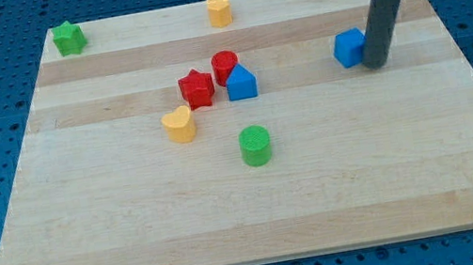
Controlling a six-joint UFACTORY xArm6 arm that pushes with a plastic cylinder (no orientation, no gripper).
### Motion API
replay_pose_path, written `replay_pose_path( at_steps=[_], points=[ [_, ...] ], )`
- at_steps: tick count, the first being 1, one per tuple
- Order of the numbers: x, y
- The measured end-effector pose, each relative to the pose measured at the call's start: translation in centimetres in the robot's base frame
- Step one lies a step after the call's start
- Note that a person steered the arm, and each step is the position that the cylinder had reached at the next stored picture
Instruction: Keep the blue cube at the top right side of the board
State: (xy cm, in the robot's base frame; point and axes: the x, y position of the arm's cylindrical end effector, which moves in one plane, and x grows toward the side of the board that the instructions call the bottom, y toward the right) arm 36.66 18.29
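On the wooden tabletop (321, 186), my tip (376, 64) touches the blue cube (350, 48) at its left; no claw shows.

Legible text: none.
Labels, brands, numbers, signs: none readable on any surface in the camera view.
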Motion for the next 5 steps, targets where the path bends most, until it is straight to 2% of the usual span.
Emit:
replay_pose_path(
  at_steps=[1, 2, 4, 5],
  points=[
    [-5.5, 0.0],
    [-6.0, 0.1],
    [1.3, 1.7],
    [2.0, -2.6]
  ],
)
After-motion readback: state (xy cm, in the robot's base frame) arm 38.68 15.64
